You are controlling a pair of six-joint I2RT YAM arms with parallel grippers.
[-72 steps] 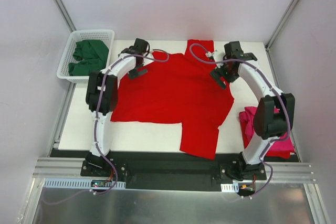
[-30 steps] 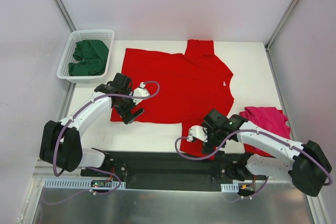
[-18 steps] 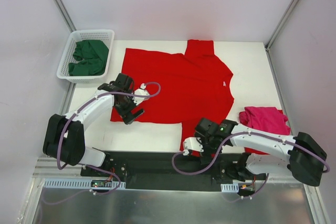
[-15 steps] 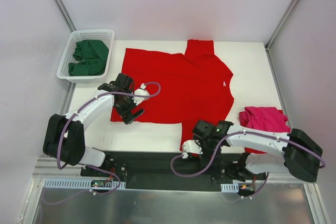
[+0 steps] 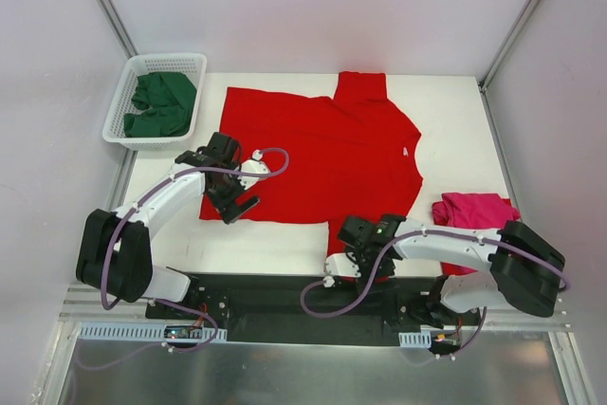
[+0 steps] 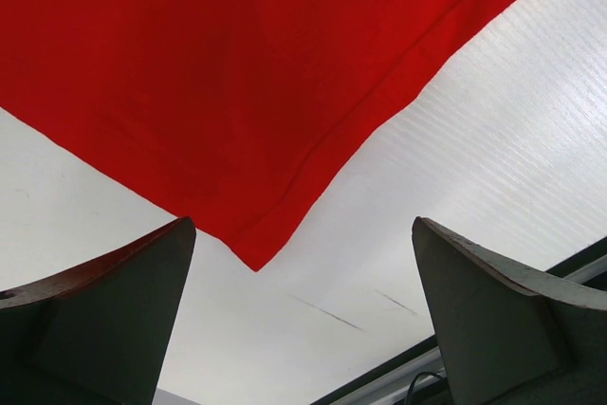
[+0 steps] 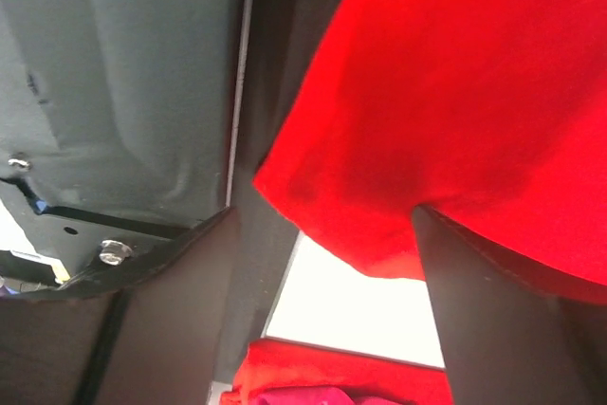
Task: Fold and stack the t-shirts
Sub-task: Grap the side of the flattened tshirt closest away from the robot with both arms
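Left gripper (image 5: 239, 210): jaws spread wide above red shirt's (image 5: 332, 158) near-left corner, holding nothing. Right gripper (image 7: 322, 213): jaws apart, straddling its near sleeve edge.

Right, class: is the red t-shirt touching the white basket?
Apart. The top external view shows a strip of bare white table between the red t-shirt and the basket.

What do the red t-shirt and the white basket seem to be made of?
The red t-shirt looks like soft, matte knit cloth: stitched hem, gentle wrinkles. The basket seems to be rigid white plastic, judging by its moulded lattice walls.
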